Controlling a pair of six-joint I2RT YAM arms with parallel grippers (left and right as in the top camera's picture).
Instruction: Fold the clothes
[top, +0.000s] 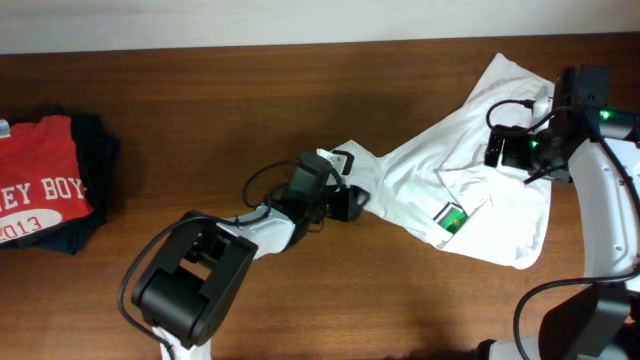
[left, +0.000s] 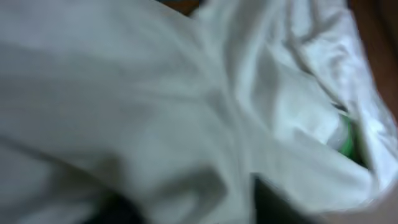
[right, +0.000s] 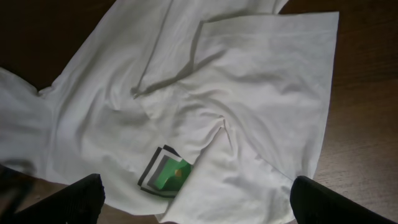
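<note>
The white T-shirt (top: 480, 190) lies crumpled on the right half of the table, its green-and-black mark (top: 453, 218) near the front edge. One corner is drawn out to the left, to my left gripper (top: 350, 200). In the left wrist view the blurred white cloth (left: 155, 93) fills the frame and lies bunched between the dark fingers of the left gripper (left: 186, 208), which is still closing on it. My right gripper (top: 505, 150) hangs open and empty above the shirt's right part. In the right wrist view the shirt (right: 249, 93) and the mark (right: 166, 173) lie below the right gripper's spread fingers (right: 199, 205).
A red T-shirt with white lettering (top: 35, 185) lies on dark navy folded garments (top: 95, 150) at the table's left edge. Bare brown wooden table (top: 250, 100) lies between that pile and the white shirt. Cables trail from the left arm.
</note>
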